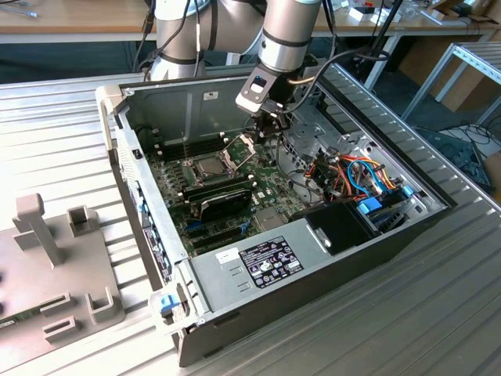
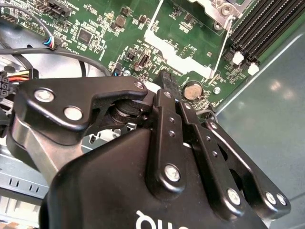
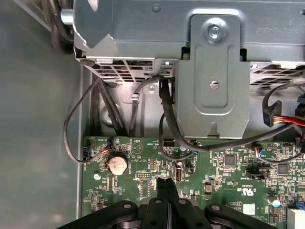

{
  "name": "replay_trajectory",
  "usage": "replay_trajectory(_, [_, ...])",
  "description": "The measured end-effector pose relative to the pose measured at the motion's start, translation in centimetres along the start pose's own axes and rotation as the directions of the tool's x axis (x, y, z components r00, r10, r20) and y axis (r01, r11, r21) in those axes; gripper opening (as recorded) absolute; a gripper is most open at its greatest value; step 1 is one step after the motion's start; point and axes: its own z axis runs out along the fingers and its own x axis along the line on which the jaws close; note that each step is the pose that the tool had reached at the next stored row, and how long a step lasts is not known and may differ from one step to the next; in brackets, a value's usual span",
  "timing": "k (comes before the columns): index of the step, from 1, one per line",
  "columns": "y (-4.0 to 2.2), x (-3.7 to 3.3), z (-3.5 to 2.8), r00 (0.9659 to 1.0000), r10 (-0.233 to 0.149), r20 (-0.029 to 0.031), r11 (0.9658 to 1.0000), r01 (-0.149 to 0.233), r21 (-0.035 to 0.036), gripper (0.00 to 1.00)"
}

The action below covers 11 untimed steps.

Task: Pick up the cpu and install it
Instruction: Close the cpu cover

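Ribbed grey metal formed the table (image 1: 63, 110), on which an open computer case (image 1: 313, 305) was laid on its side. The arm (image 1: 290, 31) was reached down into it from the far side. A grey power supply (image 1: 215, 274) was seen at the near end, and a black-and-white printed label (image 1: 268, 262) was fixed on it, its print too small to be made out. A small white sticker (image 1: 210, 95) was stuck to the case's far inner wall.

The green motherboard (image 1: 270, 184) was marked with white printed lettering in both wrist views. A black card (image 1: 223, 200) was seated across it. The shiny retention frame (image 1: 241, 146) was tilted up, just beside the gripper (image 1: 261, 135).

The cpu (image 1: 205, 166), as far as could be told, was lain in the socket, near the gripper but apart from it.

In the first wrist view the gripper (image 3: 167, 185) was shown with its fingers pressed together and nothing pinched, above the board near a coin cell (image 3: 117, 165).
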Motion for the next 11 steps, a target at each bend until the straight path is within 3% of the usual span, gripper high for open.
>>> replay_trajectory(3, [-0.07,0.00,0.05,1.0000,0.000,0.0004,1.0000,0.000,0.0002,0.11])
replay_trajectory(11, [-1.25,0.02,0.03,1.0000,0.000,0.0002,1.0000,0.000,-0.0010,0.11])
